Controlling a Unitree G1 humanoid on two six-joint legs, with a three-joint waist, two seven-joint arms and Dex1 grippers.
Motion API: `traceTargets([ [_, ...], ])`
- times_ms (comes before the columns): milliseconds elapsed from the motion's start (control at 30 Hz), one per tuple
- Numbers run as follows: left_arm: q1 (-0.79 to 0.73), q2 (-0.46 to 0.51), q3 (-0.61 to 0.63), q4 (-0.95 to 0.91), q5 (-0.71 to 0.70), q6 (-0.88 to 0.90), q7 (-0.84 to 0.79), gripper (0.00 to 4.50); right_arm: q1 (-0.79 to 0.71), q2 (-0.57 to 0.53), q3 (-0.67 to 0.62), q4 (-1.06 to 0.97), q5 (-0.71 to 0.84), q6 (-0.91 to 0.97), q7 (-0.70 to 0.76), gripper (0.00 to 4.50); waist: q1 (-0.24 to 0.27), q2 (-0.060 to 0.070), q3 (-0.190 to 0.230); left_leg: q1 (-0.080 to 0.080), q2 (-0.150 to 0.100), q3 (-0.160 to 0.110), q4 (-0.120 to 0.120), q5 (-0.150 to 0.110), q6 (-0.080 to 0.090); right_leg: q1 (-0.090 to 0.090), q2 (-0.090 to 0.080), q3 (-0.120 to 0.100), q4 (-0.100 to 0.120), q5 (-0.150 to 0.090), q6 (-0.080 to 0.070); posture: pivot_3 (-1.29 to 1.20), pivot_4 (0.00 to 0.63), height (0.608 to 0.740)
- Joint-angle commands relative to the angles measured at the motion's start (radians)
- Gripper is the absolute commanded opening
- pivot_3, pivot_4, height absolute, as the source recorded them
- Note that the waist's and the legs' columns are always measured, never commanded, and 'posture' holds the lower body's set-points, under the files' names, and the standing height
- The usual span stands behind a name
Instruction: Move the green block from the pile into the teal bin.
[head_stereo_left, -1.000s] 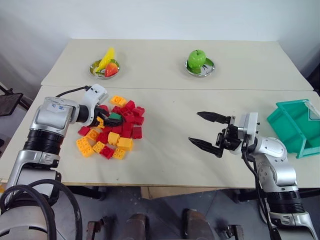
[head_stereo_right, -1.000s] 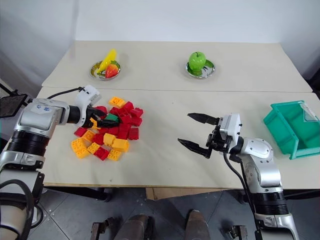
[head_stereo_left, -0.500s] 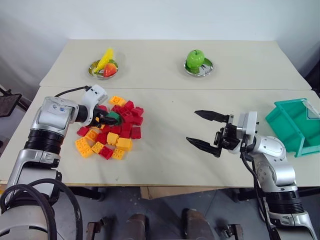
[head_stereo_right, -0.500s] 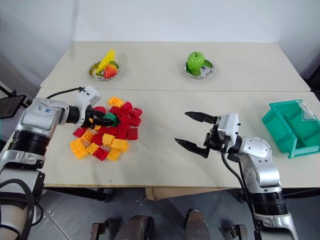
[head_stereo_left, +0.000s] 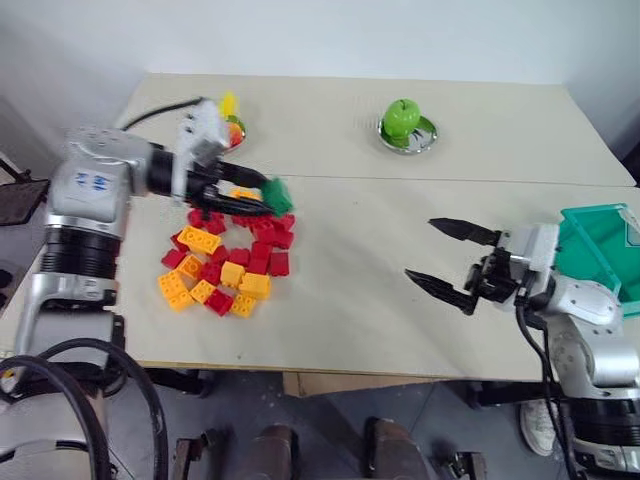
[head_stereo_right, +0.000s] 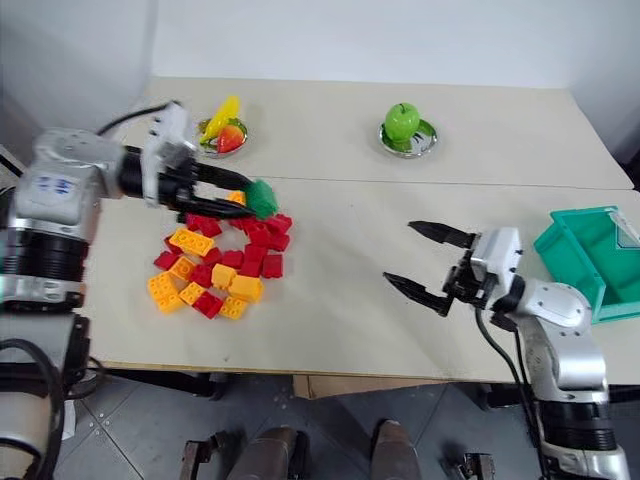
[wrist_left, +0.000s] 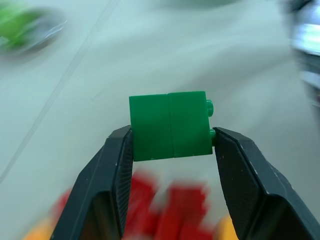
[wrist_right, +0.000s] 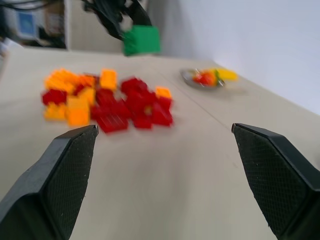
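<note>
- Gripping the green block (wrist_left: 170, 125) between its two black fingers, the left gripper (head_stereo_left: 262, 195) holds it up in the air above the far edge of the pile (head_stereo_left: 228, 262), pointing toward the robot's right; the jaws are partly closed, one finger pressed to each side of the block, whose studs face sideways
- Lying on the near table (head_stereo_left: 340, 330) below that gripper, the pile is a loose spread of red, orange and yellow bricks, the reds mostly toward the middle and right, the oranges and yellows toward the near left
- Sitting on the far table (head_stereo_left: 500, 130) behind the left gripper, a small metal dish (head_stereo_right: 222, 140) carries yellow and red fruit, partly hidden by the arm in the left eye view
- Resting farther right on the same far table, a green apple (head_stereo_left: 402, 117) sits in a second metal dish (head_stereo_left: 408, 139)
- Hovering over bare tabletop well to the right of the pile, the right gripper (head_stereo_left: 448, 262) has its fingers spread wide with nothing between them, and it points toward the pile; its wrist view looks across the bricks to the raised green block
- Standing at the right edge of the near table, just beyond the right arm, the teal bin (head_stereo_right: 590, 262) has its open front turned toward the table's middle; the green block is well apart from it
</note>
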Motion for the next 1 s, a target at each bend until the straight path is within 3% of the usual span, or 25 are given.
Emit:
traceTargets([
  [33, -0.049, -0.119, -0.086, 0.064, 0.075, -0.078, 0.043, 2.11, 0.062, -0.038, -0.11, -0.071, 0.028, 0.013, -0.043, 4.5, 0.002, 0.0, 0.0, 0.0, 0.0, 0.0, 0.0, 0.0, 0.0, 0.0, 0.0, 0.0, 0.0, 0.0, 0.0, 0.0, 0.15, 0.74],
  [267, -0.171, -0.479, -0.202, 0.47, 0.257, -0.255, 0.284, 2.11, 0.287, -0.028, -0.235, -0.207, 0.048, 0.058, -0.128, 4.5, 0.002, -0.002, 0.001, -0.002, -0.001, 0.002, 0.001, -0.002, 0.003, 0.001, 0.0, 0.0, -0.005, 0.002, 0.003, 0.0, 0.15, 0.74],
  [400, -0.208, -0.55, -0.212, 0.612, 0.318, -0.33, 0.343, 2.11, 0.382, -0.005, -0.289, -0.27, 0.056, 0.067, -0.177, 4.5, -0.004, -0.002, 0.001, -0.001, 0.0, 0.006, 0.001, -0.002, 0.004, 0.001, 0.0, 0.0, -0.007, 0.002, 0.004, 0.0, 0.15, 0.74],
  [433, -0.21, -0.554, -0.213, 0.626, 0.325, -0.341, 0.332, 2.46, 0.408, 0.001, -0.3, -0.285, 0.059, 0.068, -0.183, 4.5, -0.003, -0.002, 0.001, 0.0, 0.0, 0.007, 0.0, -0.002, 0.004, 0.0, 0.0, 0.0, -0.006, 0.002, 0.004, 0.0, 0.15, 0.74],
  [600, -0.195, -0.549, -0.104, 0.62, 0.244, -0.371, 0.295, 3.95, 0.465, 0.019, -0.318, -0.319, 0.072, 0.077, -0.216, 4.5, 0.004, -0.002, 0.001, 0.0, 0.0, 0.007, 0.001, -0.003, 0.005, 0.0, 0.0, 0.001, -0.006, 0.003, 0.005, 0.0, 0.15, 0.74],
  [767, -0.128, -0.461, 0.043, 0.537, 0.122, -0.395, 0.196, 3.95, 0.461, 0.011, -0.332, -0.294, 0.08, 0.084, -0.222, 4.5, -0.002, -0.001, 0.001, 0.0, 0.001, 0.007, 0.001, -0.003, 0.005, 0.0, -0.001, 0.001, -0.006, 0.003, 0.005, 0.0, 0.15, 0.74],
  [833, -0.037, -0.392, 0.107, 0.408, 0.037, -0.479, 0.092, 3.95, 0.445, -0.005, -0.329, -0.278, 0.095, 0.108, -0.219, 4.5, -0.004, 0.0, 0.0, 0.0, 0.001, 0.007, 0.001, -0.003, 0.005, 0.0, 0.0, 0.001, -0.006, 0.003, 0.005, 0.0, 0.15, 0.74],
  [933, 0.105, -0.282, 0.164, 0.216, 0.0, -0.507, 0.101, 4.48, 0.429, -0.037, -0.318, -0.265, 0.114, 0.153, -0.198, 4.5, -0.013, 0.0, 0.0, 0.001, 0.002, 0.007, 0.0, -0.003, 0.004, 0.001, 0.0, 0.002, -0.006, 0.003, 0.004, 0.0, 0.15, 0.74],
  [1000, 0.19, -0.229, 0.192, 0.121, -0.021, -0.515, 0.114, 4.48, 0.417, -0.053, -0.307, -0.247, 0.106, 0.163, -0.182, 4.5, -0.01, 0.0, 0.0, 0.001, 0.002, 0.007, 0.0, -0.003, 0.004, 0.001, 0.0, 0.002, -0.005, 0.003, 0.004, 0.0, 0.15, 0.74],
])
